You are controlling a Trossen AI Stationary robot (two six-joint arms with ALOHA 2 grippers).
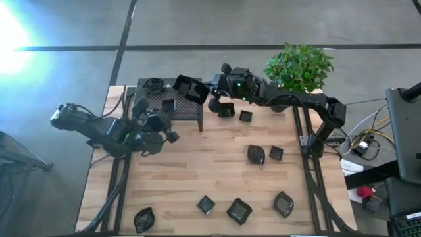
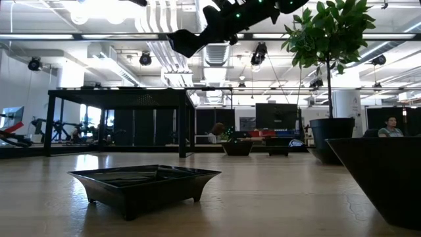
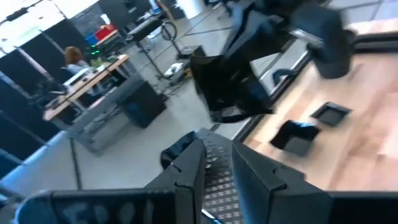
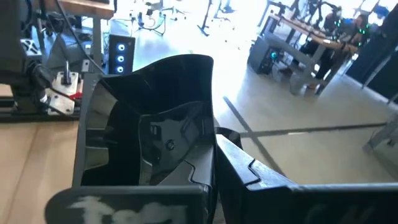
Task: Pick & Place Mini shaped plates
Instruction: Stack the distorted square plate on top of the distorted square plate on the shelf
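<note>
My right gripper (image 1: 202, 92) is shut on a glossy black square mini plate (image 1: 187, 89) and holds it in the air over the right end of the black perforated stand (image 1: 148, 99). In the low view the plate (image 2: 187, 41) hangs well above the stand top (image 2: 118, 95). Two more plates (image 1: 169, 105) sit on the stand. Several others lie on the wooden table, such as one (image 1: 256, 155) at mid right. My left gripper (image 1: 170, 129) hovers near the stand's front edge. Its fingers (image 3: 186, 171) are narrowly open with nothing between them. My right gripper pinches one side wall of the square plate at its rim (image 4: 208, 146). One finger (image 4: 245, 171) shows outside the wall, and the other shows inside the plate. The fingers reach almost level from the table's right. The plate stands on edge, lifted clear of the stand.
A green potted plant (image 1: 299, 69) stands at the far right of the table. Plates lie along the near edge (image 1: 239, 210) and beside the stand (image 1: 245, 116). One plate (image 2: 145, 181) sits close before the low camera. People sit at desks in the room beyond.
</note>
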